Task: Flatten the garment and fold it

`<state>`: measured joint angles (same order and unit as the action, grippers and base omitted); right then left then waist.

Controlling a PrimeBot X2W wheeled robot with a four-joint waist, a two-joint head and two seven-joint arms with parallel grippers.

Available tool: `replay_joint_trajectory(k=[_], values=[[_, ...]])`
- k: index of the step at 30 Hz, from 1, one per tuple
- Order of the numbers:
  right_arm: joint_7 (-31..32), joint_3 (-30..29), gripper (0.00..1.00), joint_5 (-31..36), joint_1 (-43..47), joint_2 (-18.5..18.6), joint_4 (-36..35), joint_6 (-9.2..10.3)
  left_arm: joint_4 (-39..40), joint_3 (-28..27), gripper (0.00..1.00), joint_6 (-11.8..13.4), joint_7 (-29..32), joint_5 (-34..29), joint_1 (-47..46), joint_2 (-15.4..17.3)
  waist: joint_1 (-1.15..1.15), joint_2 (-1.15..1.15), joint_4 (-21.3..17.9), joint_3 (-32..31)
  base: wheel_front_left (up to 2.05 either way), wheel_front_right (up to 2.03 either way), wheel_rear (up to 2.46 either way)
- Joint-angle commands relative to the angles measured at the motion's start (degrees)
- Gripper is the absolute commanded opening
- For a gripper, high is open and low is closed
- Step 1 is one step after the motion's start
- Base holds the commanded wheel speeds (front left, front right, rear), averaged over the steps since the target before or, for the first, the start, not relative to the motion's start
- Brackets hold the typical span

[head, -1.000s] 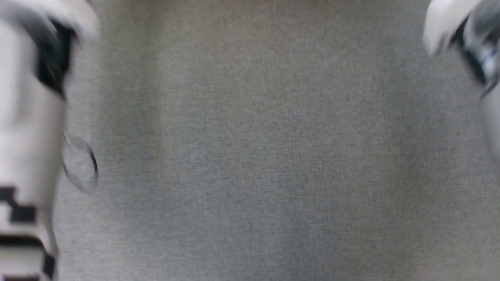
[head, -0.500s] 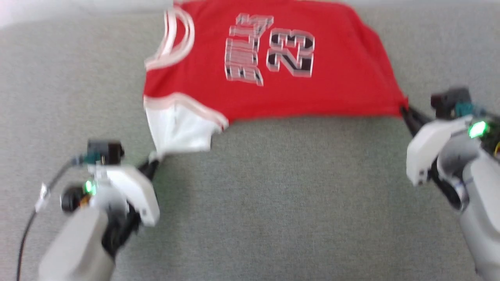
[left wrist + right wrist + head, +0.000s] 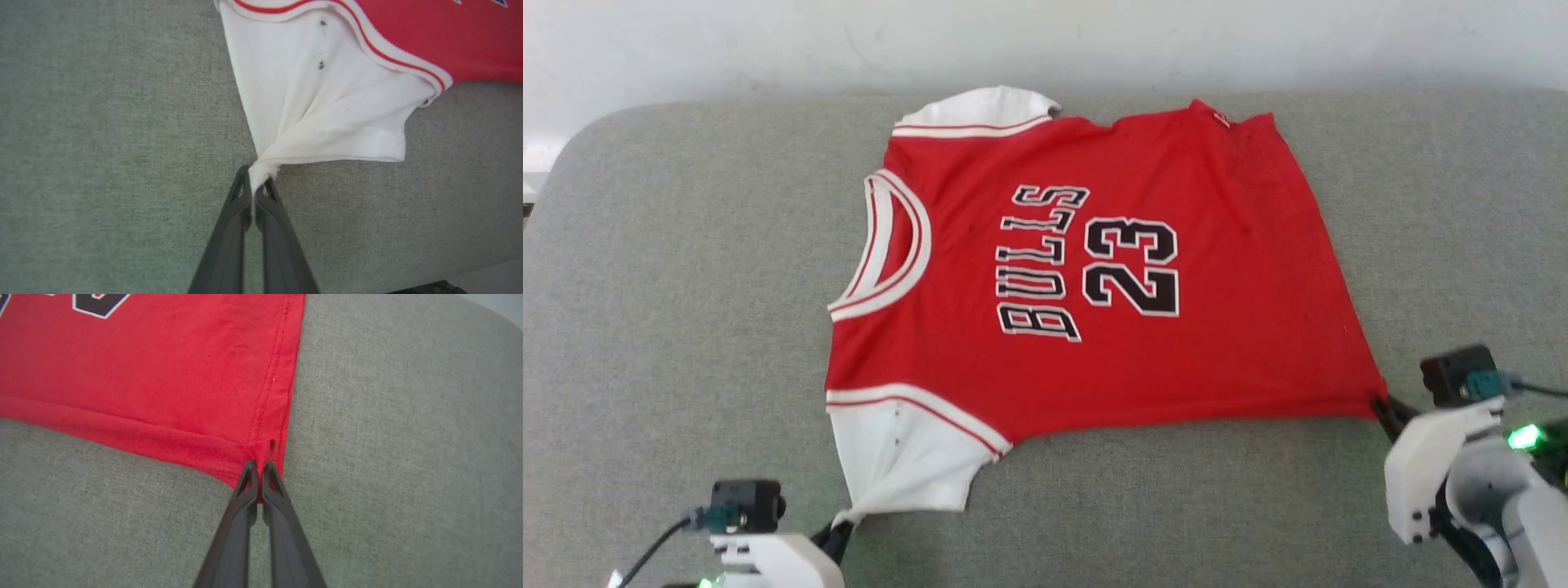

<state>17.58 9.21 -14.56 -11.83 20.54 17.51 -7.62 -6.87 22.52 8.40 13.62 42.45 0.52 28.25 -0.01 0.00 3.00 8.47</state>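
Left gripper (image 3: pixel 255 183) is clamped on the tip of the near white sleeve (image 3: pixel 318 102), and the right gripper (image 3: pixel 260 467) is pinching the near hem corner (image 3: pixel 261 451) of our red Bulls jersey (image 3: pixel 1094 269). It lies front-up, mostly flat, mid grey worktop (image 3: pixel 686 286). We'd say flattening's nearly done, no fold yet. Collar (image 3: pixel 886 245) points to our left, hem right, so the long axis runs left-right.

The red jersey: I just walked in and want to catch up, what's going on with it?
The robot has the jersey spread front-up on the grey padded surface. Its left gripper is shut on a corner of the white sleeve, its right gripper on the near hem corner. No fold has been made yet.
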Motion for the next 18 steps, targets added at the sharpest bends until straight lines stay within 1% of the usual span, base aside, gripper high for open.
replay_joint_trajectory(k=[1, 3, 6, 10, 11, 15, 18], values=[[1.72, -1.93, 0.0, 0.79, 3.09, -0.61, -1.28, 0.13, 1.16, 0.04, 0.0, 1.24, 0.43, 0.12, 2.45, 0.75, 0.01, 0.0, 0.11, -0.31, 0.0, 0.0, 0.0], [3.46, -3.92, 0.0, 1.11, 6.06, -1.67, -2.92, 0.13, 2.61, 0.18, 0.0, 2.12, 0.47, 0.0, 4.18, 0.93, 0.01, 0.0, 0.1, -0.49, 0.0, 0.0, 0.0], [4.39, -6.02, 0.0, 1.67, 9.93, -3.72, -6.18, 0.13, 4.46, 0.56, 0.0, 3.53, -0.01, -1.03, 6.07, 1.24, 0.01, 0.0, -0.15, -0.58, 0.0, 0.0, 0.0], [1.82, -7.88, 0.0, 2.0, 13.5, -6.85, -10.0, 0.13, 6.98, 0.32, 0.0, 4.51, -5.55, -4.0, 6.0, 0.49, 0.01, 0.0, -0.5, -0.46, 0.0, 0.0, 0.0], [1.82, -7.88, 0.0, 2.0, 13.5, -6.85, -10.0, 0.13, 6.98, 0.32, 0.0, 4.51, -5.55, -4.0, 6.0, 0.49, 0.01, 0.0, -0.5, -0.46, 0.0, 0.0, 0.0], [-5.03, -9.35, 0.0, 3.74, 14.48, -9.2, -11.81, 0.13, 7.87, 0.31, 0.0, 5.91, -13.51, -8.93, 3.49, -1.13, 0.01, 0.0, -0.96, 0.08, 0.0, 0.0, 0.0], [-10.41, -9.64, 0.0, 5.47, 13.62, -9.69, -11.6, 0.13, 7.38, 0.44, 0.0, 6.56, -19.17, -12.66, 0.45, -2.04, 0.01, 0.0, -1.23, 0.42, 0.0, 0.0, 0.0]])
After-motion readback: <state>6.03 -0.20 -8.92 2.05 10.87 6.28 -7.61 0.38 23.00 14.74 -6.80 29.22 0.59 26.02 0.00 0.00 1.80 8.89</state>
